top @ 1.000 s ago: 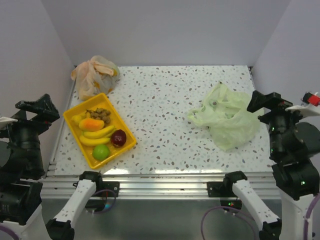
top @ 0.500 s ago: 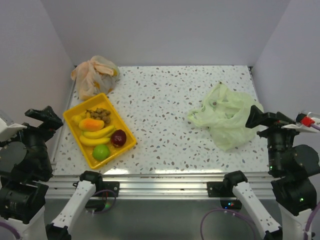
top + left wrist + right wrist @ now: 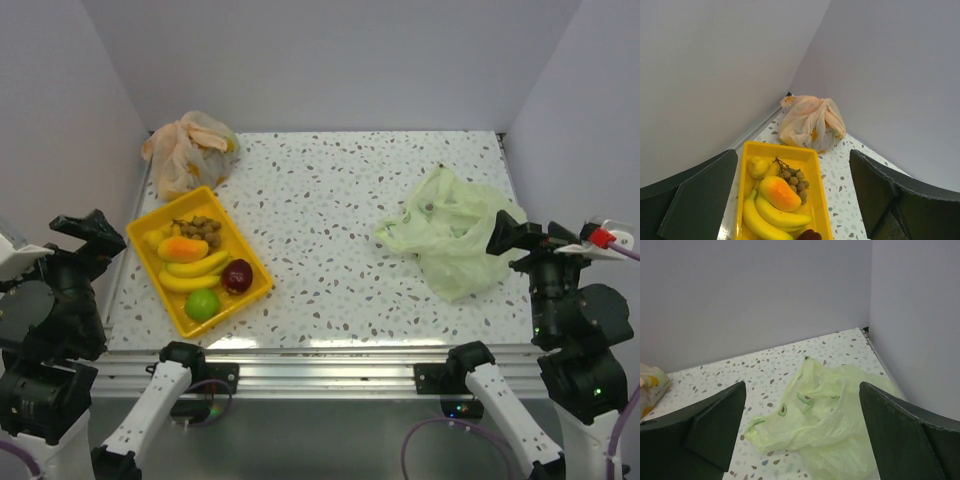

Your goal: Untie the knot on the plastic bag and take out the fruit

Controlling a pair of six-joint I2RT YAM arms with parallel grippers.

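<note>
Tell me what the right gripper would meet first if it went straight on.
Probably the back wall, ahead of the right gripper; nothing shows between them, though depth is unclear.

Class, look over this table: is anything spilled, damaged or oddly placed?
Nothing is spilled or broken. The thin pale green plastic bag lies crumpled and slack at right; the fruit sits tidily in the yellow plastic tray at left.
</note>
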